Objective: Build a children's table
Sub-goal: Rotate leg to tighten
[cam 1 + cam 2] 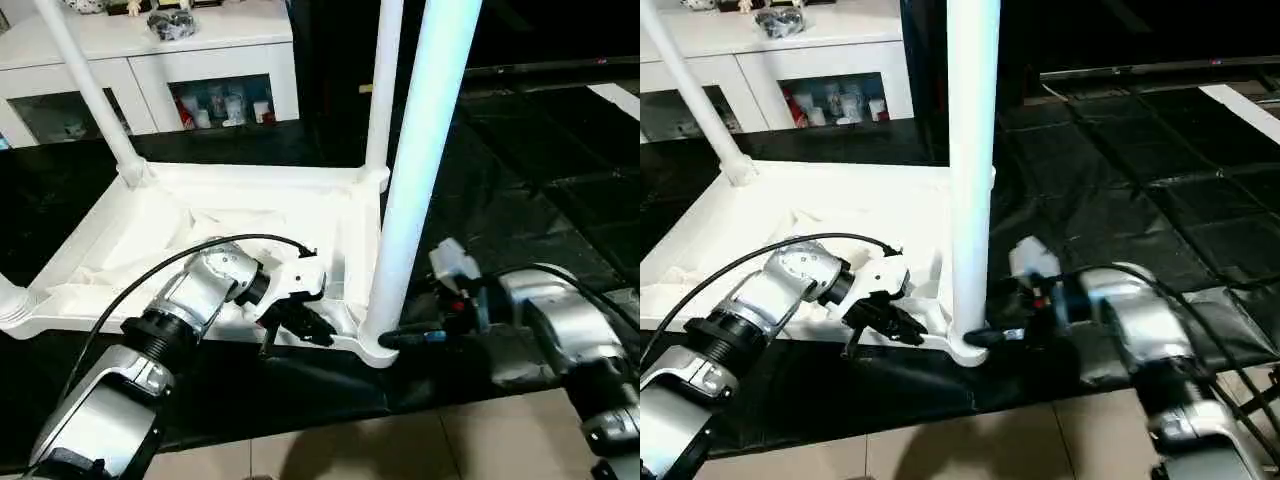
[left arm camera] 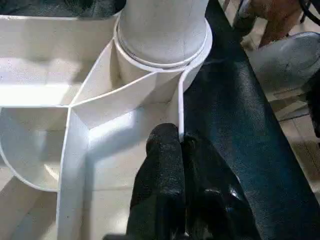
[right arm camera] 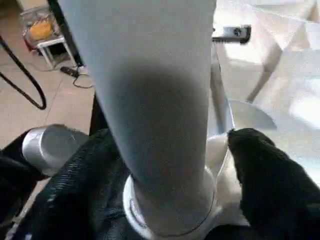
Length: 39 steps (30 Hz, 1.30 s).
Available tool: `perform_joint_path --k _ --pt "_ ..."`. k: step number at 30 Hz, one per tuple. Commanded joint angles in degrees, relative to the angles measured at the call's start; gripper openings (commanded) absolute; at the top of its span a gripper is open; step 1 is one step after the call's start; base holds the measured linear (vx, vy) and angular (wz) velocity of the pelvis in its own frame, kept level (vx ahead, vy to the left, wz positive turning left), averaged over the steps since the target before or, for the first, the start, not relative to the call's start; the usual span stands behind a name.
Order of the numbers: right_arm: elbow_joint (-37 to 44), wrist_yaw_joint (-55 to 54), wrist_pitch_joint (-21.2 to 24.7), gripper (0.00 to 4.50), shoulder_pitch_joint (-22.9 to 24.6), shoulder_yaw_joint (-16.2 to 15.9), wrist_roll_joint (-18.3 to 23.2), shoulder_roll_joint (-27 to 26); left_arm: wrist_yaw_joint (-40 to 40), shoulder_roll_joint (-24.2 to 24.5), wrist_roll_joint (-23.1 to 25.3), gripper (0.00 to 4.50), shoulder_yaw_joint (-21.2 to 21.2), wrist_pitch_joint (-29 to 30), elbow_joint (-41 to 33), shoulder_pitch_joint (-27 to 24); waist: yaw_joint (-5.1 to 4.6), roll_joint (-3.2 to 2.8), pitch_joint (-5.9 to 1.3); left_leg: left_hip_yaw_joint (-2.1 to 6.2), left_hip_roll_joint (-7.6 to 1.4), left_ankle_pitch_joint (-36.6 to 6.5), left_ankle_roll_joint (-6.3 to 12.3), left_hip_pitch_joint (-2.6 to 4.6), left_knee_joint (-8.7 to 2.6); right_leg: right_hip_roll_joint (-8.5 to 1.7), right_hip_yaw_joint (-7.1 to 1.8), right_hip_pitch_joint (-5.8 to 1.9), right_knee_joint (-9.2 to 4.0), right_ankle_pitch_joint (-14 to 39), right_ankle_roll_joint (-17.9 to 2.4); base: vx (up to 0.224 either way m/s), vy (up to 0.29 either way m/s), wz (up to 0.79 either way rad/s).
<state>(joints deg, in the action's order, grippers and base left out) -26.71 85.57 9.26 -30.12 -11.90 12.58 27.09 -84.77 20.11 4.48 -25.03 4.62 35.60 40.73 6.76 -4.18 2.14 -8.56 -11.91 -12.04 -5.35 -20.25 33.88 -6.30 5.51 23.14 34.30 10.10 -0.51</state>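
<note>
Table top (image 1: pixel 250 215) lies upside down on black-covered worktable, ribs up, w/ legs standing in corner sockets — near leg (image 1: pixel 420 170) upright in near-right socket. L tool (image 1: pixel 300 322) clenched on top's thin near rim, just beside that socket; rim pinched btwn fingers (image 2: pixel 162 170). R tool (image 1: pixel 405 338) at base of near leg, fingers (image 3: pixel 265 175) spread either side of it — not closed on it. White cabinet (image 1: pixel 140 60) behind.

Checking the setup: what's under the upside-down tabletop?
A black cover on the worktable shows under the tabletop along its near edge. What lies beneath the middle is covered.
</note>
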Motion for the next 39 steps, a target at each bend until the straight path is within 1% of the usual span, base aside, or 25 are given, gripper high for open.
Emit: perform_joint_path --k 1,2,3,4,5,6,10,11,12,14,16,17,20,22,24,26,29,32,33,34,35,36,37,38,39 --pt "-0.7 1.0 -1.0 3.48 -1.0 -0.7 -0.9 -0.1 -2.8 -0.1 0.7 0.0 -2.4 -0.8 -1.1 -0.4 -0.34 1.3 -3.84 -1.03 -0.73 -2.8 7.31 -0.42 -3.25 -1.79 -2.19 -3.72 -2.82 5.3 -15.9 0.0 0.0 0.0" --pt "-2.2 1.7 -1.6 3.36 -1.9 -1.3 -1.2 -0.4 -3.0 0.0 0.8 0.0 -2.5 -1.0 -1.2 -0.5 -0.3 1.46 -3.86 -1.07 -0.73 -2.8 7.26 -0.39 -3.22 -1.8 -2.2 -3.71 -2.82 5.3 -15.8 0.0 0.0 0.0" --pt "-3.0 2.3 -1.9 3.29 -2.2 -1.7 -1.3 -0.5 -3.0 0.1 0.8 0.0 -2.6 -1.0 -1.3 -0.6 -0.33 1.35 -3.84 -1.04 -0.71 -2.8 7.22 -0.45 -3.22 -1.77 -2.17 -3.71 -2.75 5.4 -15.9 0.0 0.0 0.0" --pt "-3.1 2.4 -1.9 3.17 -2.3 -1.7 -1.3 -0.5 -3.0 0.1 0.8 0.0 -2.6 -1.0 -1.4 -0.6 -0.35 1.5 -3.86 -1.01 -0.71 -2.7 7.25 -0.51 -3.2 -1.81 -2.17 -3.76 -2.67 5.5 -15.9 0.0 0.0 0.0" --pt "-3.4 2.8 -2.1 3.17 -2.4 -1.8 -1.3 -0.5 -3.0 0.1 0.7 0.0 -2.6 -0.9 -1.5 -0.7 -0.34 1.44 -3.82 -1.05 -0.7 -2.8 7.27 -0.45 -3.22 -1.78 -2.16 -3.71 -2.79 5.7 -15.8 0.0 0.0 0.0" --pt "-4.2 3.7 -2.0 2.92 -2.7 -2.2 -1.2 -0.7 -3.0 0.2 0.7 0.0 -2.7 -0.8 -1.8 -0.8 -0.33 1.67 -3.85 -1.03 -0.76 -2.9 7.23 -0.44 -3.23 -1.79 -2.17 -3.74 -2.75 5.7 -15.8 0.0 0.0 0.0" --pt "-5.8 5.4 -1.6 2.72 -3.4 -2.9 -0.8 -1.2 -2.9 0.5 0.5 0.0 -2.8 -0.3 -2.7 -1.4 -0.29 1.61 -3.91 -1.0 -0.81 -2.7 7.48 -0.44 -3.21 -1.86 -2.17 -3.71 -2.63 5.2 -16.1 0.0 0.0 0.0" --pt "-6.2 5.7 -1.7 2.48 -3.6 -3.0 -0.8 -1.3 -2.8 0.6 0.5 0.0 -2.8 -0.2 -2.8 -1.6 -0.32 1.62 -3.92 -0.98 -0.84 -2.6 7.55 -0.45 -3.19 -1.82 -2.15 -3.69 -2.59 5.1 -16.2 0.0 0.0 0.0" --pt "-6.2 5.7 -1.7 2.41 -3.6 -3.0 -0.8 -1.3 -2.8 0.6 0.5 0.0 -2.8 -0.2 -2.8 -1.6 -0.3 1.65 -3.85 -1.03 -0.8 -2.9 7.6 -0.43 -3.2 -1.78 -2.16 -3.64 -2.65 5.3 -16.2 0.0 0.0 0.0" --pt "-7.2 6.3 -2.1 2.37 -3.9 -3.0 -1.0 -1.6 -2.8 0.7 0.4 0.0 -2.8 -0.1 -3.0 -1.8 -0.29 1.67 -3.86 -1.02 -0.77 -3.0 7.48 -0.48 -3.2 -1.83 -2.17 -3.71 -2.67 5.8 -16.1 0.0 0.0 0.0" --pt "-7.6 6.8 -1.6 2.15 -4.1 -3.2 -0.5 -2.0 -2.6 0.7 0.4 0.0 -2.7 0.0 -3.0 -2.0 -0.35 1.62 -3.78 -1.04 -0.77 -3.6 7.17 -0.48 -3.24 -1.82 -2.16 -3.66 -2.76 6.6 -15.9 0.0 0.0 0.0" --pt "-7.7 6.9 -1.6 2.09 -4.1 -3.2 -0.3 -2.1 -2.6 0.7 0.4 0.0 -2.7 0.1 -3.0 -2.0 -0.33 1.7 -3.85 -1.03 -0.76 -3.4 7.12 -0.46 -3.21 -1.82 -2.19 -3.73 -2.71 6.4 -15.9 0.0 0.0 0.0" --pt "-7.7 6.9 -1.3 2.05 -4.0 -3.6 0.1 -2.1 -2.4 0.7 0.3 0.0 -2.6 0.2 -2.9 -2.1 -0.36 1.58 -3.87 -1.01 -0.74 -3.0 7.24 -0.44 -3.17 -1.77 -2.17 -3.69 -2.64 5.7 -15.9 0.0 0.0 0.0" --pt "-7.6 6.9 -0.9 2.04 -3.8 -4.0 0.5 -2.1 -2.2 0.6 0.2 0.0 -2.5 0.6 -2.9 -2.1 -0.36 1.62 -3.9 -1.01 -0.74 -2.9 7.32 -0.42 -3.16 -1.77 -2.17 -3.69 -2.63 5.6 -16.0 0.0 0.0 0.0" --pt "-7.2 6.9 -0.6 2.04 -3.1 -4.3 0.7 -2.0 -1.9 0.5 -0.1 0.0 -2.2 1.1 -2.9 -2.2 -0.36 1.44 -3.92 -1.02 -0.74 -3.0 7.27 -0.39 -3.15 -1.74 -2.16 -3.7 -2.63 5.3 -16.2 0.0 0.0 0.0" --pt "-7.1 6.9 -0.2 2.04 -2.8 -3.8 0.9 -2.3 -1.5 0.3 -0.3 0.0 -2.0 1.8 -2.8 -2.2 -0.4 1.43 -3.97 -1.04 -0.68 -2.7 7.33 -0.4 -3.08 -1.69 -2.17 -3.73 -2.55 4.6 -16.3 0.0 0.0 0.0" --pt "-5.2 6.1 1.4 2.04 -1.3 -2.0 1.8 -3.3 0.0 -0.5 -0.4 0.0 -1.4 3.3 -2.1 -1.9 -0.33 1.32 -3.94 -1.03 -0.72 -3.0 7.27 -0.35 -3.11 -1.69 -2.18 -3.72 -2.65 4.9 -16.4 0.0 0.0 0.0" --pt "-3.3 4.0 3.1 2.04 0.3 -1.0 2.8 -3.8 1.8 -1.3 -0.3 0.0 -0.8 4.4 -1.1 -1.5 -0.32 1.41 -3.92 -0.99 -0.72 -3.3 7.03 -0.37 -3.23 -1.67 -2.18 -3.8 -2.73 5.6 -16.0 0.0 0.0 0.0" --pt "-2.1 0.8 4.2 2.04 1.5 -0.3 2.9 -4.6 3.9 -2.1 -0.3 0.0 -0.1 5.4 -0.4 -1.0 -0.33 1.34 -3.74 -1.08 -0.69 -3.6 6.84 -0.35 -3.24 -1.6 -2.25 -3.72 -2.95 6.3 -15.6 0.0 0.0 0.0" --pt "-0.3 -6.9 6.1 2.04 3.6 1.3 2.7 -6.9 8.3 -4.0 -0.6 0.0 1.6 7.2 1.1 -0.1 -0.24 1.22 -3.68 -1.05 -0.68 -4.1 6.61 -0.28 -3.29 -1.63 -2.24 -3.7 -3.03 7.0 -15.4 0.0 0.0 0.0" --pt "0.2 -10.3 7.0 2.04 4.3 1.9 2.4 -8.0 9.9 -4.8 -0.7 0.0 2.3 7.8 1.6 0.2 -0.28 0.9 -3.5 -1.1 -0.58 -4.8 5.59 -0.23 -3.4 -1.58 -2.27 -3.61 -3.36 8.8 -14.6 0.0 0.0 0.0" --pt "0.4 -13.0 7.3 2.04 4.7 2.4 2.1 -9.1 11.4 -5.4 -0.7 0.0 2.8 8.3 2.0 0.4 -0.65 0.98 -3.41 -0.97 -0.38 -6.7 4.15 -0.29 -3.64 -1.68 -2.19 -3.81 -3.62 12.3 -13.3 0.0 0.0 0.0" --pt "0.5 -15.4 7.3 2.04 5.2 2.8 1.6 -10.1 12.8 -5.9 -0.7 0.0 3.3 8.7 2.4 0.7 -0.92 1.03 -3.2 -1.01 -0.21 -9.2 3.08 -0.12 -3.87 -1.73 -2.07 -3.66 -4.22 17.3 -11.7 0.0 0.0 0.0" --pt "0.2 -18.4 7.4 2.04 5.3 3.1 0.7 -11.3 14.5 -6.7 -0.9 0.0 3.9 9.3 2.9 1.0 -1.19 0.94 -3.01 -0.96 -0.16 -10.2 2.6 -0.2 -4.06 -1.71 -2.06 -3.72 -4.47 19.6 -10.9 0.0 0.0 0.0" --pt "0.0 -20.5 7.6 2.03 5.4 3.4 0.0 -12.1 15.7 -7.3 -0.9 0.0 4.4 9.8 3.2 1.3 -1.88 1.04 -2.91 -0.81 0.0 -12.4 1.73 -0.14 -4.26 -1.67 -1.97 -3.61 -4.9 24.0 -9.0 0.0 0.0 0.0"
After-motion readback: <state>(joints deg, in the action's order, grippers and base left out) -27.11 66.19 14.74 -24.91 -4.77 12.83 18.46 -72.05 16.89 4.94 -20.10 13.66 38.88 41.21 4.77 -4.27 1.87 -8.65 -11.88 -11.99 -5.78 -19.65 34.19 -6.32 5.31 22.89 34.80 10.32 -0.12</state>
